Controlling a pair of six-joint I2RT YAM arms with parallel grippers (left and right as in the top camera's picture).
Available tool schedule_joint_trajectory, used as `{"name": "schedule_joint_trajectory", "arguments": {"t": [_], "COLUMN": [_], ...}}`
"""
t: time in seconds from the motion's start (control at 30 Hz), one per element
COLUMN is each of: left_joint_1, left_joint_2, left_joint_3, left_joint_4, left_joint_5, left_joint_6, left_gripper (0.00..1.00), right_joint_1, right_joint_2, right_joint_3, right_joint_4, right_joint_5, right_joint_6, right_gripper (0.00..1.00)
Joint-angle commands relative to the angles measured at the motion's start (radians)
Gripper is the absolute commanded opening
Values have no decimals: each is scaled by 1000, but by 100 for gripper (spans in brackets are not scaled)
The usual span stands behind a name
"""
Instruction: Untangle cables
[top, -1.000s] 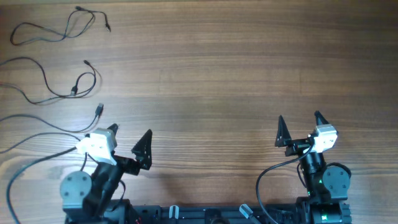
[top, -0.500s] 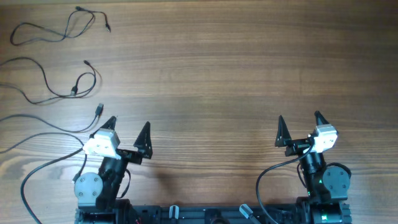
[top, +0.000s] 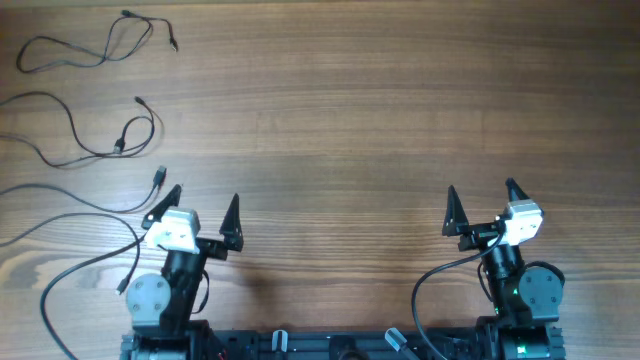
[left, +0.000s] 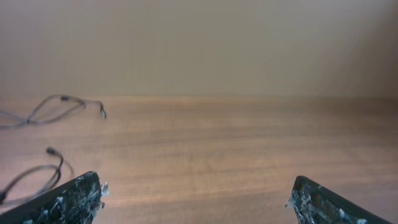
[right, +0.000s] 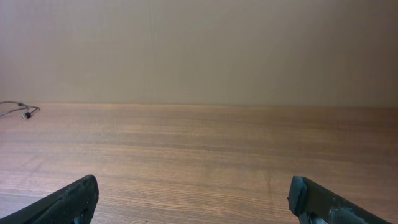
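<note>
Hovering fully open near the front edge of the tabletop (top: 340, 120), the left hand (top: 206, 195) and right hand (top: 481, 188) grip nothing. The cables (top: 119, 146) lie as separate strands at far left, just beyond the left hand. Risk: a sweeping reach could drag one strand across another.

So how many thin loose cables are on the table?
3 cables: one in the far left corner, one just nearer, one beside the left gripper, running off the edge, so more may be hidden.
</note>
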Motion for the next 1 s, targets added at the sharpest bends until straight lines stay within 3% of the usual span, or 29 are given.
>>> {"name": "schedule_joint_trajectory", "arguments": {"t": [0.0,0.33,0.57,0.97], "left_joint_1": [-5,-5,-5,-6], "left_joint_2": [-11,-11,-11,-11], "left_joint_3": [-77,-77,-77,-77], "left_joint_4": [59,43,43,43], "left_joint_5": [-31,-192,-215,-216], "left_joint_6": [-11,-71,31,31], "left_gripper": [100,100,100,100], "right_joint_1": [-4,-4,-4,-4], "right_joint_2": [-13,-13,-13,-13], "right_joint_3": [-1,-1,-1,-1], "right_joint_4": [2,2,2,2], "right_joint_5": [16,16,16,16], "right_joint_6": [13,13,13,13], "right_gripper": [100,100,100,100]}}
